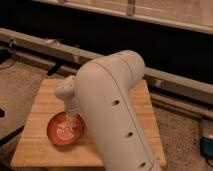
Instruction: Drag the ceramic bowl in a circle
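Observation:
The ceramic bowl point(56, 132), round, shallow and orange-red with a pale swirl inside, sits on the front left part of a wooden table point(45, 100). My gripper point(70, 119) reaches straight down into the bowl near its right inner side. The gripper's tip is low inside the bowl, and the wrist above it hides part of the rim. The big white arm link point(112, 110) covers the right half of the table.
The table's front and left edges drop off to speckled floor point(17, 82). A grey metal rail point(45, 47) runs behind the table under a dark window. A blue object point(207, 146) lies on the floor at the far right.

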Action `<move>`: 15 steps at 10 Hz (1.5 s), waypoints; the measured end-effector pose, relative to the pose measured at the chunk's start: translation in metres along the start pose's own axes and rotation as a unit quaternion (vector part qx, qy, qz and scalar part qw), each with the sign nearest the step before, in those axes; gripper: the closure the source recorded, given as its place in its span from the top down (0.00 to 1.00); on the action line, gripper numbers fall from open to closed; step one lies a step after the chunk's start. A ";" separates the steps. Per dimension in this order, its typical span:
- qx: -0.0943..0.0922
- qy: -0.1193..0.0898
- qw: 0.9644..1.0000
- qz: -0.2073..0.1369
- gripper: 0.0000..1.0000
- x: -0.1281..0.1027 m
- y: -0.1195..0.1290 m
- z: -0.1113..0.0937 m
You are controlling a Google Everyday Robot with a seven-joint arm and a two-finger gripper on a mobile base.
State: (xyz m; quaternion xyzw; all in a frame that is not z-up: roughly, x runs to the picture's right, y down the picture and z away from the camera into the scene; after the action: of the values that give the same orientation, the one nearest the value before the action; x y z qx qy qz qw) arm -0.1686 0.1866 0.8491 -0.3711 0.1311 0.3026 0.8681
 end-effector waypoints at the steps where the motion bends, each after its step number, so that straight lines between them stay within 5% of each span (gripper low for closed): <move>1: -0.011 0.005 1.000 0.001 0.35 0.002 -0.001 -0.001; 5: -0.018 0.004 1.000 0.016 0.00 0.003 -0.007 -0.025; 12: 0.010 0.001 0.998 0.055 0.00 -0.063 -0.039 -0.039; 15: 0.019 -0.015 0.999 0.030 0.00 -0.096 -0.018 -0.055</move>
State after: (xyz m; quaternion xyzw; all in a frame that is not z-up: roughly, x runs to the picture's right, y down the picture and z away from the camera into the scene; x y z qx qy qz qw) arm -0.2323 0.0958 0.8645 -0.3457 0.1350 0.3314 0.8675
